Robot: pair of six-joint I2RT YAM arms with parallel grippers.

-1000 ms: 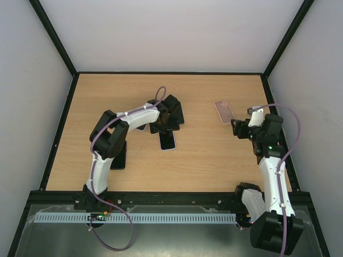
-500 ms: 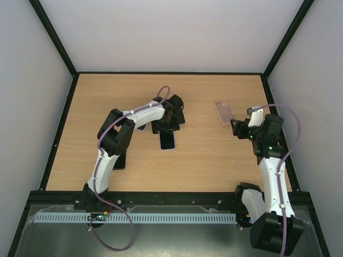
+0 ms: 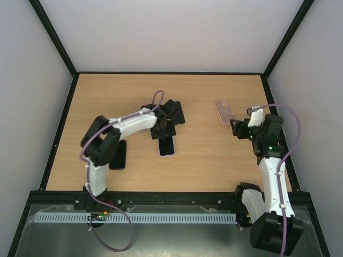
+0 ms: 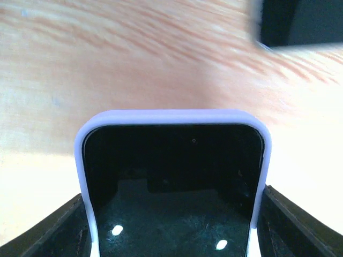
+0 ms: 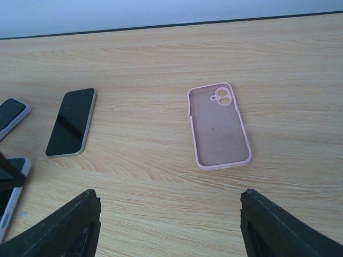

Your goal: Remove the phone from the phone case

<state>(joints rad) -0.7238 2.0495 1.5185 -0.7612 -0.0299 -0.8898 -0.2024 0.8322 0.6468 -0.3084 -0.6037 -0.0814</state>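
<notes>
Left end effector (image 4: 171, 214) pinches the lilac phone case (image 4: 171, 116) at its sides, phone (image 4: 171, 176) seated inside, extraction all to do; right end effector (image 5: 167, 214) hangs spread.

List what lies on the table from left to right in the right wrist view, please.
Two light-rimmed phones cut by the left edge, the upper phone and the lower phone → dark phone → empty pink case.

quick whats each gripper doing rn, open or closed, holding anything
Left gripper: closed on the lavender-cased phone.
Right gripper: open, holding nothing; the pink case lies ahead of it, untouched.
</notes>
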